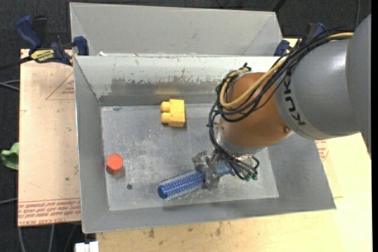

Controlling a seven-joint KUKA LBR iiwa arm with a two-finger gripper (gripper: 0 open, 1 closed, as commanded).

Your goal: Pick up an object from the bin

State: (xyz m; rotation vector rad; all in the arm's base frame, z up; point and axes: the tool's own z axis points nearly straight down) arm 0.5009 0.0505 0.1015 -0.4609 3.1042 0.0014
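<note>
Camera view: the arm [331, 91] enters from the right and reaches down into the grey metal bin [88, 127]. Its orange cover [254, 118], with a loop of cables [236, 97] across it, hangs over the right half of the bin floor.

1. Hand [210, 176]: low over the floor, close to the bin's near edge and a little right of the middle. It sits at the right end of the blue roller and touches it or nearly so. Whether the hand is apart, together or clamped on the roller cannot be told, as the orange cover and the wrist hide much of it.

2. Blue roller [179, 185]: a short blue cylinder with a bristly surface. It lies flat on the floor along the near edge, slightly tilted, its right end nearer the far wall than its left.

3. Yellow block [173, 113]: lies on the floor by the far wall, near the middle, well apart from the hand.

4. Red nut [114, 163]: a small six-sided piece near the left wall, well apart from the roller and the block
</note>
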